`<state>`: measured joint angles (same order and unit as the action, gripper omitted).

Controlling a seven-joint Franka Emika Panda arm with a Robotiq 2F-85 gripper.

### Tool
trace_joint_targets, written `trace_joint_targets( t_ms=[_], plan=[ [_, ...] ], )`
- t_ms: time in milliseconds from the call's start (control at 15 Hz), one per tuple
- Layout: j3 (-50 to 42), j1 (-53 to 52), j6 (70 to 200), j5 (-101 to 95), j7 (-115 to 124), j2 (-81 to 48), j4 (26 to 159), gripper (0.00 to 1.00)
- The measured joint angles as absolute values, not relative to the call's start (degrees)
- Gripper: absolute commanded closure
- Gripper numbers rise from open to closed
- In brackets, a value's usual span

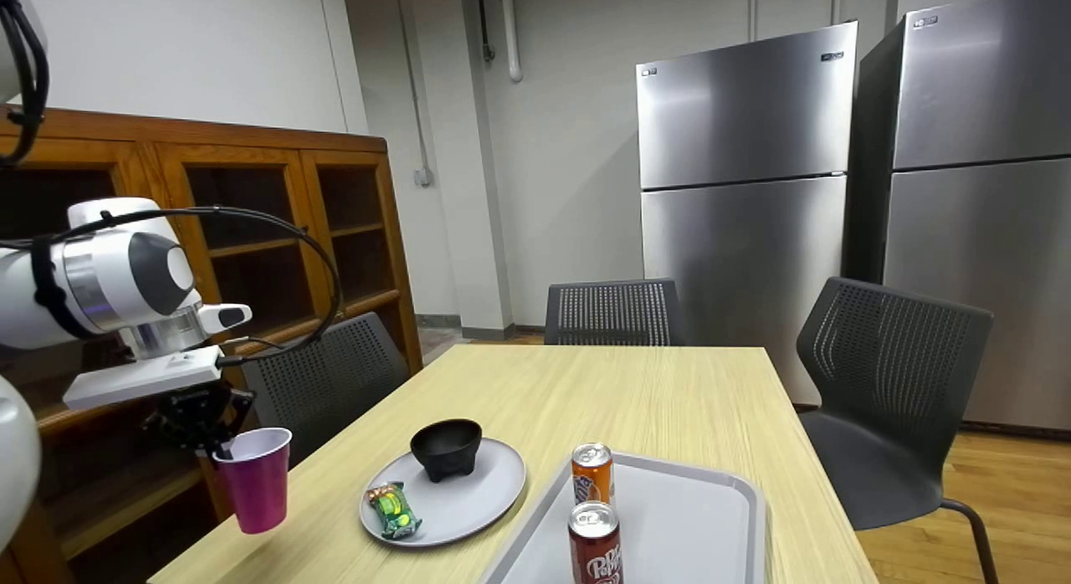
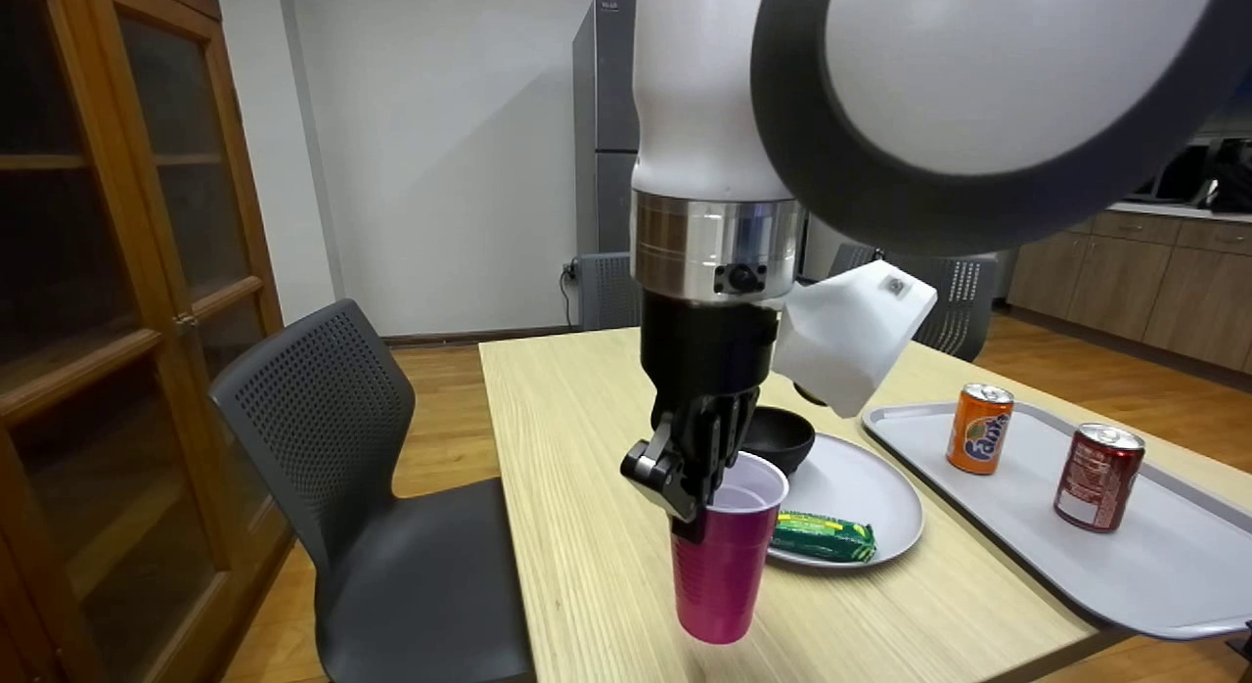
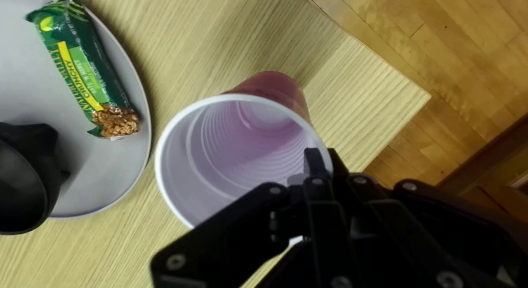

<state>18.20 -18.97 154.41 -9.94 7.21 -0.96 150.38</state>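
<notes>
A magenta plastic cup with a white inside hangs from my gripper near the table's corner. In the wrist view the black fingers of the gripper pinch the rim of the cup, one finger inside and one outside. The cup leans slightly, and its inside shows no contents. Its base is clear of the table. Beside it a grey plate carries a green granola bar and a black footed bowl.
A grey tray holds an orange Fanta can and a dark red Dr Pepper can. Dark chairs stand round the wooden table. A wooden cabinet is behind the arm, with steel fridges at the back.
</notes>
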Motion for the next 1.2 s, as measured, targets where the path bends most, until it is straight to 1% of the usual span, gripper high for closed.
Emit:
trace_joint_targets(
  t_ms=[600,1200],
  plan=[
    [17.9,-19.0,156.0,-22.3,12.0,-3.4,150.5,0.99],
    [16.8,-19.0,158.5,-29.4,17.3,-6.2,150.5,0.99]
  ],
)
